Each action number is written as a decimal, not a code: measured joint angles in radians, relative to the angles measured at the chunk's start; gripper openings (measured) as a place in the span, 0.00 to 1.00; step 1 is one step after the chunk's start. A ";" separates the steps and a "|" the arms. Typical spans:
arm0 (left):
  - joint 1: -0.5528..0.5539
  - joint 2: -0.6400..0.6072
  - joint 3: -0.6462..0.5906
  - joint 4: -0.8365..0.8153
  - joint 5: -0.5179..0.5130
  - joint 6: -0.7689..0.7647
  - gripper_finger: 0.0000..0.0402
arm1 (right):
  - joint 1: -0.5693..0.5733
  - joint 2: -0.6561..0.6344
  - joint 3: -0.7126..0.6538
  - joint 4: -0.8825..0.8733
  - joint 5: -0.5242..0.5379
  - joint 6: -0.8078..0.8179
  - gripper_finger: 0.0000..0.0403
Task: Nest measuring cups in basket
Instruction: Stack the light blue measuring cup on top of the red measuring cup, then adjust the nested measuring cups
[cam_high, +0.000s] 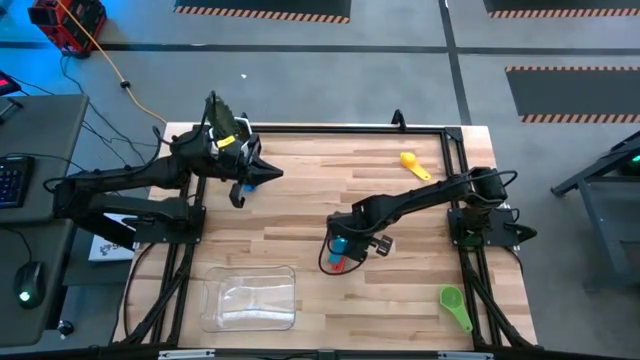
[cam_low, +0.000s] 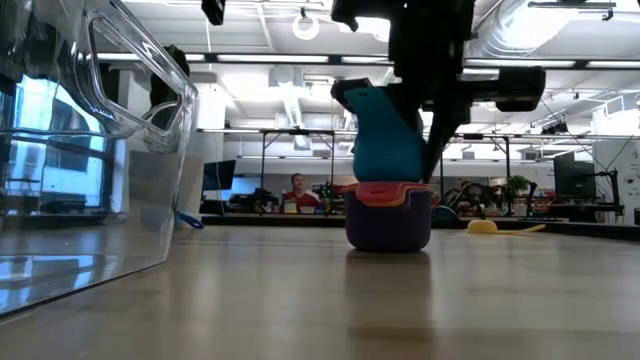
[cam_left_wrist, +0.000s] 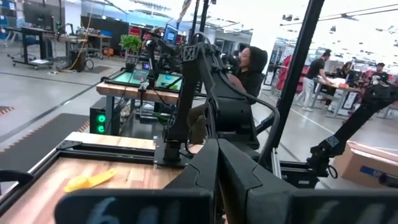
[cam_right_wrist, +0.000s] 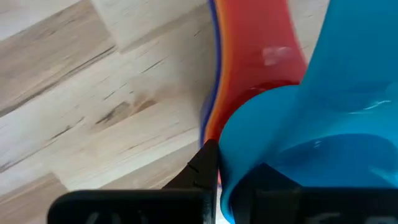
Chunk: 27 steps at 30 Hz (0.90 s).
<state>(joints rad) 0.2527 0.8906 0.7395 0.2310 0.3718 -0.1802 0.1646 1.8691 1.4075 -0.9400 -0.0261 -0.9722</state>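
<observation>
A dark blue measuring cup stands on the table's middle with orange and red cups nested in it. A light blue cup sits tilted in the top of this stack, with my right gripper shut on it from above. The clear basket rests on the table at the near left, holding no cups. A yellow cup lies at the far right and a green cup at the near right. My left gripper hangs shut and holds nothing at the far left. My right gripper comes from above, pointing down, and has the light blue cup by its wall. One finger lies against the outside of that wall; the cup hides the other. The cup is tilted, its lower end in the red cup.
The basket's tall clear wall stands close at the left in the low view. A black frame rail runs along the table's far edge. Bare wood lies between the stack and the basket. People sit and stand in the room beyond the table.
</observation>
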 joint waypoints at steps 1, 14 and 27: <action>-0.001 0.000 0.000 0.000 0.000 0.000 0.00 | 0.000 0.001 0.000 0.004 0.001 -0.001 0.03; -0.025 0.000 0.000 -0.007 0.000 0.001 0.00 | 0.004 0.004 0.000 0.024 0.084 0.048 0.42; -0.024 0.000 0.000 -0.001 -0.055 0.028 0.00 | -0.002 0.004 0.150 -0.191 0.070 0.093 0.42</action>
<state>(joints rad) 0.2283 0.8909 0.7395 0.2300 0.3171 -0.1527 0.1627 1.8729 1.5578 -1.1312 0.0441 -0.8789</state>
